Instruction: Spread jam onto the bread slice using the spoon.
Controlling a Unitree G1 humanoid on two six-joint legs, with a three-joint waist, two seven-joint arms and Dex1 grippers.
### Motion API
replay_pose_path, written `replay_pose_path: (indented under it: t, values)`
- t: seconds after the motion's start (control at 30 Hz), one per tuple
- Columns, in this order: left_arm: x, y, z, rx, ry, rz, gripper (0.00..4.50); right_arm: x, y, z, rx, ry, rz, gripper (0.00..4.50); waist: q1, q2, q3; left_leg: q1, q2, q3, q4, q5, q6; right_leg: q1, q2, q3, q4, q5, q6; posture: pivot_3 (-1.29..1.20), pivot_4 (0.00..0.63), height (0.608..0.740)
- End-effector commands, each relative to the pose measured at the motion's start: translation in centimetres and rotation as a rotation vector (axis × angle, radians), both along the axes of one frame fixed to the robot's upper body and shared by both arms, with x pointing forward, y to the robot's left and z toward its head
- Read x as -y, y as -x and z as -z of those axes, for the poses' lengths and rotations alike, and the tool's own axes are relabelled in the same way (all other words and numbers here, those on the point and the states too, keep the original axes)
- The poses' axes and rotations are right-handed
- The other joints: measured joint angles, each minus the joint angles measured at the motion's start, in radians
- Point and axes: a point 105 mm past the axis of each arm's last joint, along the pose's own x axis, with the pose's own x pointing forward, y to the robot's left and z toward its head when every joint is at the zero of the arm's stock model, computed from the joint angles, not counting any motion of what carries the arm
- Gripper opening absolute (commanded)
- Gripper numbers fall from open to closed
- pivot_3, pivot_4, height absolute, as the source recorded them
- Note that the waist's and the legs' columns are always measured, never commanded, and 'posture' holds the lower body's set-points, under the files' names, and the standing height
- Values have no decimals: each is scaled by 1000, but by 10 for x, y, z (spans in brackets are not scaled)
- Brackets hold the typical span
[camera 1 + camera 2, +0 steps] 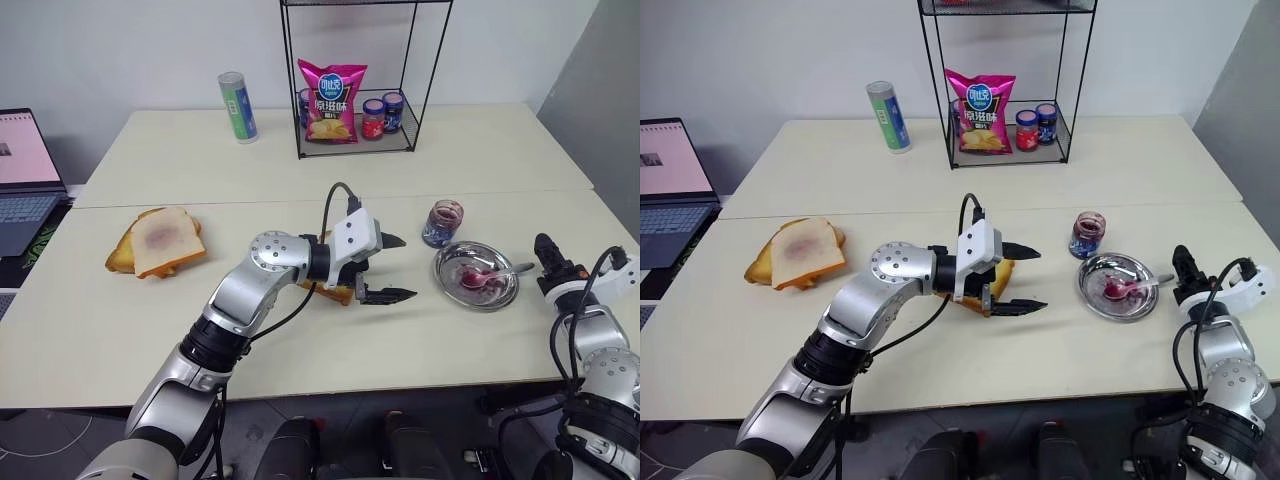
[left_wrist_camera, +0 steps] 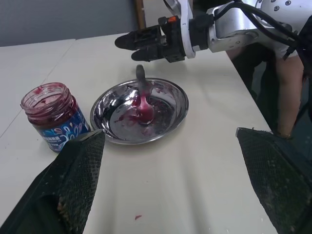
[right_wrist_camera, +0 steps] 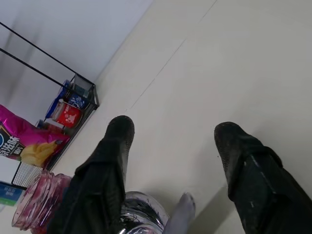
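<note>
Your spoon [image 1: 492, 272] lies in the steel dish [image 1: 447, 262], bowl in the jam [image 1: 470, 281] at centre, handle pointing to 3 o'clock over the rim. Your right gripper [image 3: 175, 141] sits just past that handle tip, fingers spread and empty. Your left gripper [image 1: 385, 266], jaws wide, hovers with its wrist over the bread slice [image 1: 337, 292] at the dish's 9 o'clock.

A pale cream table [image 1: 150, 330] carried a steel dish [image 1: 476, 276], an open jam jar [image 1: 443, 222], stacked bread slices [image 1: 157, 241], a green can [image 1: 238, 106], a laptop [image 1: 25, 178], and a black wire rack [image 1: 360, 80].
</note>
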Motion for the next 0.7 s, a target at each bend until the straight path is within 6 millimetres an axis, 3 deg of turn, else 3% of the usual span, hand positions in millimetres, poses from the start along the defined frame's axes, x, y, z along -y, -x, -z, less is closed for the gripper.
replay_pose_path:
  t: [0.03,0.1,0.2,0.27,0.37,0.43,0.57,0.7]
  values:
    - [-2,1,-13,40,33,-8,4500,7,2,-24,67,38,7,3989,0,0,0,0,0,0,0,0,0,0,0,0,0,0,0,0,150,740]
    - [-5,-1,-12,43,26,-19,4500,15,3,-26,60,69,30,4471,0,0,0,0,0,0,0,0,0,0,0,0,0,0,0,0,150,740]
    - [-23,-11,-16,40,9,-86,4500,29,4,-49,63,238,46,4471,0,0,0,0,0,0,0,0,0,0,0,0,0,0,0,0,150,740]
    - [-43,-21,-21,29,-1,-150,4500,21,3,-70,53,420,-24,4471,-1,1,0,0,0,1,0,0,0,0,0,1,0,0,0,0,150,740]
    - [-85,-32,-27,7,-43,-270,4500,-19,3,-93,68,682,-288,4471,-10,2,1,0,1,2,0,0,0,-1,0,2,1,-1,1,0,150,740]
    - [-113,-35,-29,4,-80,-339,4500,-47,11,-97,70,810,-495,4471,-11,1,1,1,2,3,-1,0,0,-1,2,2,0,-1,1,0,150,740]
    - [-153,-25,-31,-46,-130,-418,4500,-98,50,-82,25,911,-965,4471,-5,0,2,1,3,-1,-2,0,1,0,2,-2,-1,-2,0,0,150,740]
    - [-183,-11,-29,-93,-147,-499,4500,-122,77,-74,1,883,-1188,4471,15,-3,3,-2,1,-4,1,-1,0,0,-1,-4,-2,-2,1,0,150,740]
